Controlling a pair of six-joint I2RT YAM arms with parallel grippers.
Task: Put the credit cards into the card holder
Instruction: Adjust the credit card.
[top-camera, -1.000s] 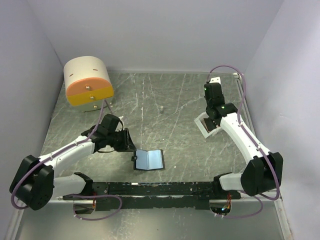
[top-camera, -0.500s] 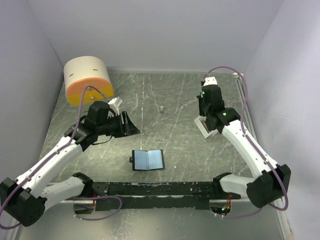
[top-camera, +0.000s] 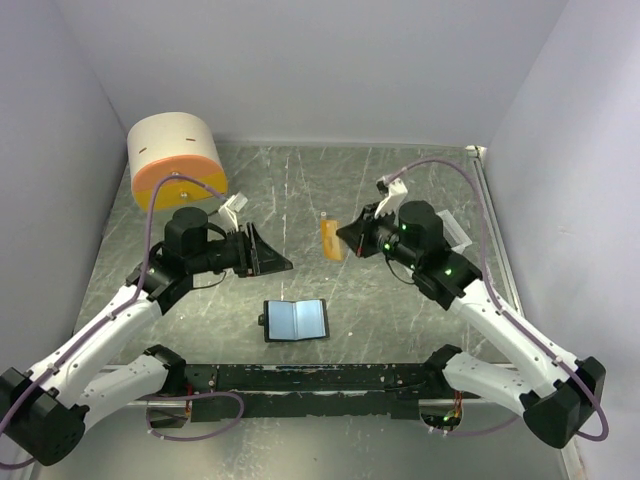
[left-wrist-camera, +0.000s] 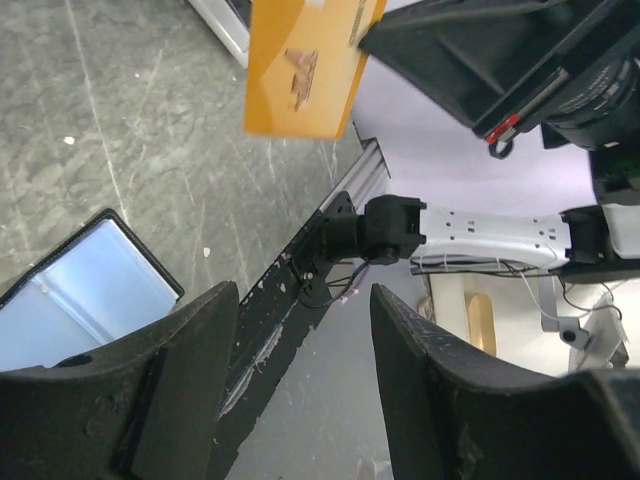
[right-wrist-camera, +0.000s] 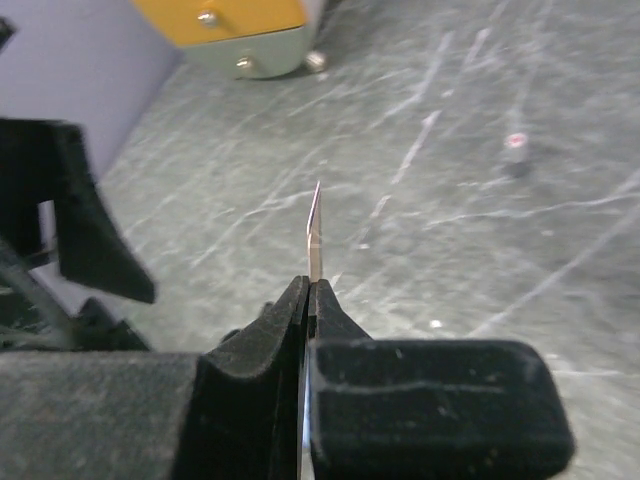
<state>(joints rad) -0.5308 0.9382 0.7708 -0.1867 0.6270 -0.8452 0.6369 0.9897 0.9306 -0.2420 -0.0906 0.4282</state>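
Note:
My right gripper (top-camera: 343, 233) is shut on one gold-orange credit card (top-camera: 331, 241), held up on edge above the middle of the table. The right wrist view shows that card (right-wrist-camera: 315, 232) edge-on, sticking out past the right gripper (right-wrist-camera: 312, 286). My left gripper (top-camera: 281, 262) hovers left of the card, pointing at it, open with nothing between its fingers. In the left wrist view the card (left-wrist-camera: 308, 66) hangs ahead of the left gripper (left-wrist-camera: 303, 300). The black card holder (top-camera: 296, 319) lies open and flat near the front, bluish inside (left-wrist-camera: 78, 292). No other credit cards show.
The round cream-and-orange drawer box (top-camera: 176, 161) stands at the back left, also visible in the right wrist view (right-wrist-camera: 238, 24). A white tray (top-camera: 449, 227) is partly hidden behind the right arm. A small white peg (right-wrist-camera: 515, 146) sits on the table. A black rail (top-camera: 300, 377) runs along the front.
The right arm swung from the tray at the back right to the table's middle, carrying the orange card. The left gripper left the card holder, opened, and moved back and right.

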